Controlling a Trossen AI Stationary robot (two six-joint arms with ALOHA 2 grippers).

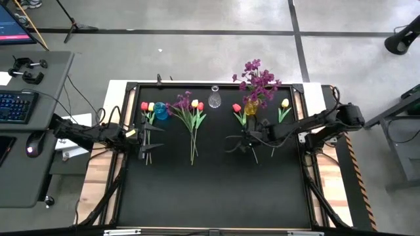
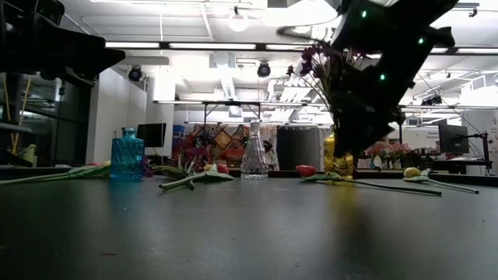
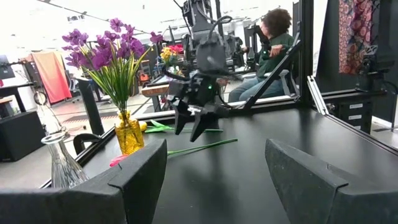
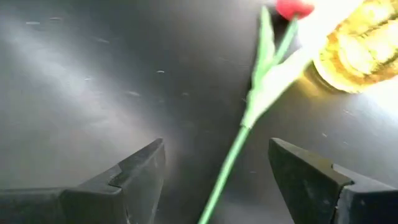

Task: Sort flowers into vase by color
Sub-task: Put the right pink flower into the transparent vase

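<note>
Hovering right gripper, fingers apart, straddles green-stemmed red tulip beside amber glass vase; left wrist view shows purple sprigs; left gripper agape.

No readable text, labels, brands or numbers — none on any surface.

Grey taped floor; side desk, keyboard; ceiling lights
</note>
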